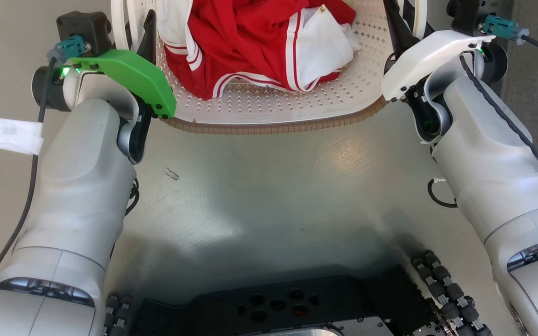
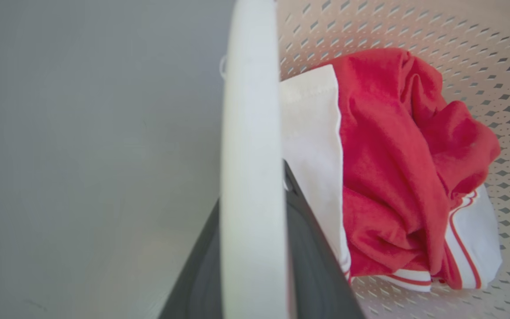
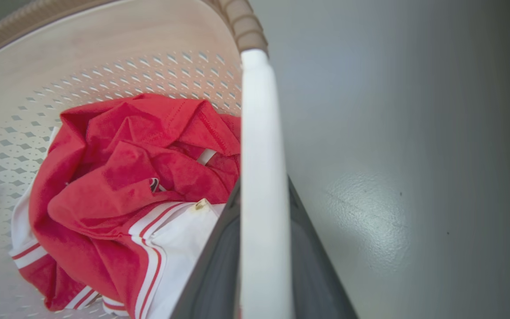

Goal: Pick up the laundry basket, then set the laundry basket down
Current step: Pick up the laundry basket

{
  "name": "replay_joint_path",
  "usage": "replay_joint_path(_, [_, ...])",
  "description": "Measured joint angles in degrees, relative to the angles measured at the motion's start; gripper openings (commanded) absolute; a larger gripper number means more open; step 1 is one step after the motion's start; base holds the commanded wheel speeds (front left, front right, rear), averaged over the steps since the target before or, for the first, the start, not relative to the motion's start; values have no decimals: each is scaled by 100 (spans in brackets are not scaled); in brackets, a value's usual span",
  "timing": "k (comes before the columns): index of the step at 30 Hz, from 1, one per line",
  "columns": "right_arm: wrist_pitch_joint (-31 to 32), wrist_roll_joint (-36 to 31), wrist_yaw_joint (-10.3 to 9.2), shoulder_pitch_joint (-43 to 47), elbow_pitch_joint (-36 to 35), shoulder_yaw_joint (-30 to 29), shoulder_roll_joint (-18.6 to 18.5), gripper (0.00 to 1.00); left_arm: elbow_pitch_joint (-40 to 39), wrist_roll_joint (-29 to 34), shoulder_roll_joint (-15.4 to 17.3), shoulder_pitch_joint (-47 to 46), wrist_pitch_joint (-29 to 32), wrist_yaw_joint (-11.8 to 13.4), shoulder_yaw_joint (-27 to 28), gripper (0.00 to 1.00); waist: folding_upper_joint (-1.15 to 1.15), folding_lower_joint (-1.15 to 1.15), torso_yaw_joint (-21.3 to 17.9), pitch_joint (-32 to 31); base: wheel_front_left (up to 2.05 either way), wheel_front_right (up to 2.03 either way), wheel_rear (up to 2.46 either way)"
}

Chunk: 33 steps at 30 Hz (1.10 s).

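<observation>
Holding one laundry basket: left claw, right claw, two handles.

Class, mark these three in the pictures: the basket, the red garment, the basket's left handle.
basket (image 1: 273, 127): head view, on its brown near rim.
red garment (image 1: 245, 42): head view, on a red fold.
left handle (image 2: 250, 133): left wrist view, on the white bar's middle.
</observation>
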Motion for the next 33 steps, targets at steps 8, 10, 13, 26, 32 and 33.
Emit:
replay_joint_path(8, [0, 97, 0, 31, 83, 82, 1, 0, 152, -175, 13, -1, -42, 0, -230, 0, 0, 0, -5, -277, 0, 0, 0])
replay_joint_path(10, [0, 108, 0, 67, 93, 121, 1, 0, 209, -271, 15, 6, -44, 0, -299, 0, 0, 0, -5, -378, 0, 0, 0])
replay_joint_path(13, [0, 166, 0, 177, 147, 191, 2, 0, 274, -420, 18, 97, -45, 0, -420, 0, 0, 0, -4, -615, 0, 0, 0])
replay_joint_path(26, [1, 522, 1, 610, 569, 715, 57, 0, 471, -976, 18, 719, -25, 0, -818, 0, 0, 0, -12, -1671, 0, 0, 0])
replay_joint_path(32, [108, 691, 1, 765, 664, 909, 82, 0, 590, -1134, 14, 921, 54, 0, -901, 0, 0, 0, -42, -2158, 0, 0, 0])
replay_joint_path(33, [144, 727, 1, 811, 679, 939, 88, 0, 613, -1160, 11, 967, 79, -1, -914, 0, 0, 0, -48, -2239, 0, 0, 0])
